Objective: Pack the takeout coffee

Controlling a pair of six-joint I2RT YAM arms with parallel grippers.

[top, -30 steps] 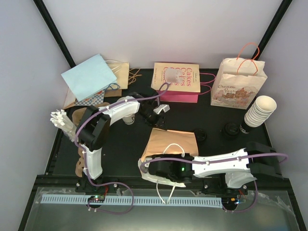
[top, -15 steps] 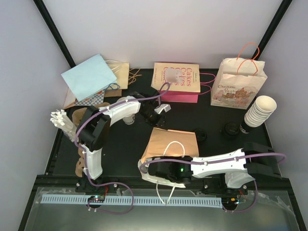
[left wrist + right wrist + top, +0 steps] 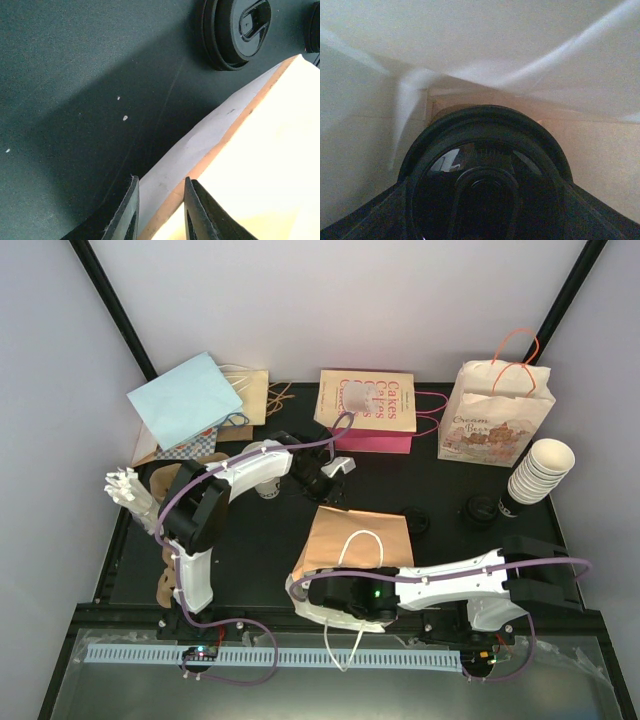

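The left hand [image 3: 328, 485] is down at the far edge of an open brown paper bag [image 3: 360, 535] on the black worktop [image 3: 250, 540]. The right hand [image 3: 306, 586] is at the bag's near edge, and its fingers are hidden. A black lid [image 3: 415, 524] lies to the right of the left hand, just beside the bag. Farther right is a stack of cream cups [image 3: 540, 468]. Behind the left hand stands a pink Cakes bag [image 3: 368, 408].

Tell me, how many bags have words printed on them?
2. The Cakes bag is at the back centre; the Cream bag is at the back right. The pile of bags at the back left may hide more print.
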